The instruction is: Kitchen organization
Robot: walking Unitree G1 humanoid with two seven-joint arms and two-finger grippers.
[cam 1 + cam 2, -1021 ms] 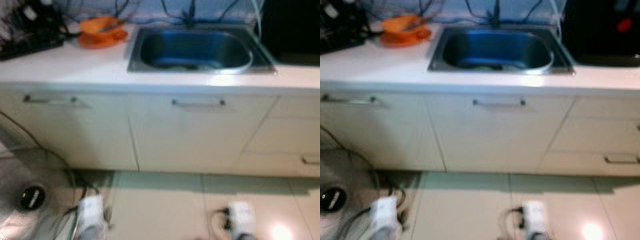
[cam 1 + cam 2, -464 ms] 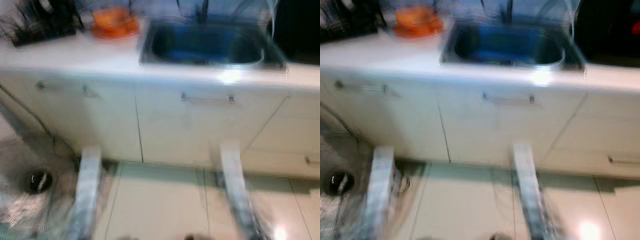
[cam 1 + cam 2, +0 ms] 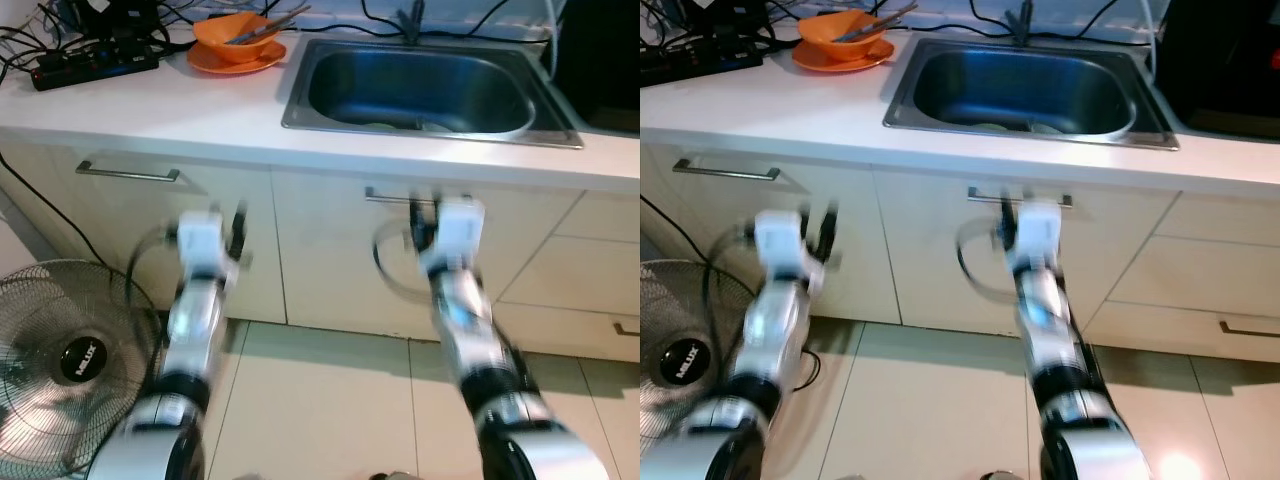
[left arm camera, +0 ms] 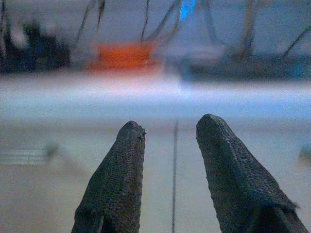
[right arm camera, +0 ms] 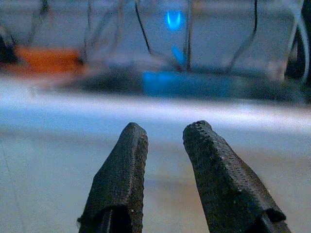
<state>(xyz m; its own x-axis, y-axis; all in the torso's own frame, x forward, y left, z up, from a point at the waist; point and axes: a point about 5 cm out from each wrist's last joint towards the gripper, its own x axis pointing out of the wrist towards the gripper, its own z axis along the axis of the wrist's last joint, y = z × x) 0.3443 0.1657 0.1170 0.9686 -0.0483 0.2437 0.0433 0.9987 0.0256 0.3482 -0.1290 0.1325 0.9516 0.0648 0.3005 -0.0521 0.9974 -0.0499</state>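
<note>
While both hands (image 4: 170, 141) (image 5: 165, 141) hover parted and empty, utensils (image 3: 262, 25) seemingly angle rightward from the orange bowl (image 3: 232, 36)

Both arms are smeared by motion, so the left gripper (image 3: 238, 222) and right gripper (image 3: 420, 222) are hard to make out in the eye views. The fan (image 3: 62, 355) is cut off at the lower left of the frame. A dark object (image 3: 1230, 55) runs off the upper right. In the left wrist view, the orange bowl (image 4: 124, 54) and the cables are blurred.
</note>
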